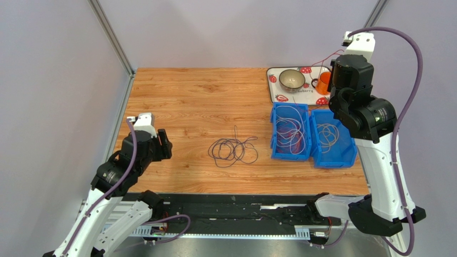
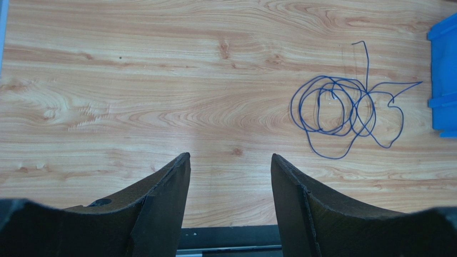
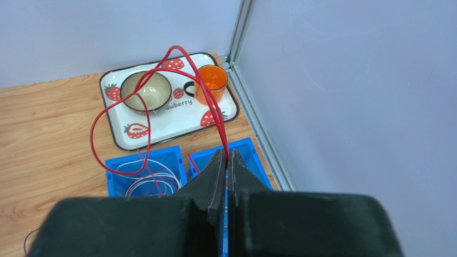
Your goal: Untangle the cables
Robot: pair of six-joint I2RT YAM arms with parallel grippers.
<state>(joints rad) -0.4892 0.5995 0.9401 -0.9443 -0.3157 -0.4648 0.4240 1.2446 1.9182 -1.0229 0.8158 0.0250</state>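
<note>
A dark cable [image 1: 233, 150] [image 2: 343, 107] lies in loose loops on the wooden table, near its middle. My left gripper [image 2: 230, 160] hovers open over bare wood to the left of it, with nothing between its fingers. High above the blue bins, my right gripper [image 3: 226, 155] is shut on a red cable [image 3: 134, 96]. That cable arcs up over the tray and hangs in loops in the air. In the left blue bin [image 3: 112, 168], white and reddish cables [image 1: 290, 131] lie coiled. The right blue bin [image 1: 332, 140] holds pale loops of cable.
A strawberry-print tray [image 1: 276, 88] at the back right carries a bowl [image 1: 292, 80] and an orange cup [image 1: 323, 83]. A metal frame post [image 3: 257, 118] and grey walls bound the table's right side and back. A black rail runs along the near edge.
</note>
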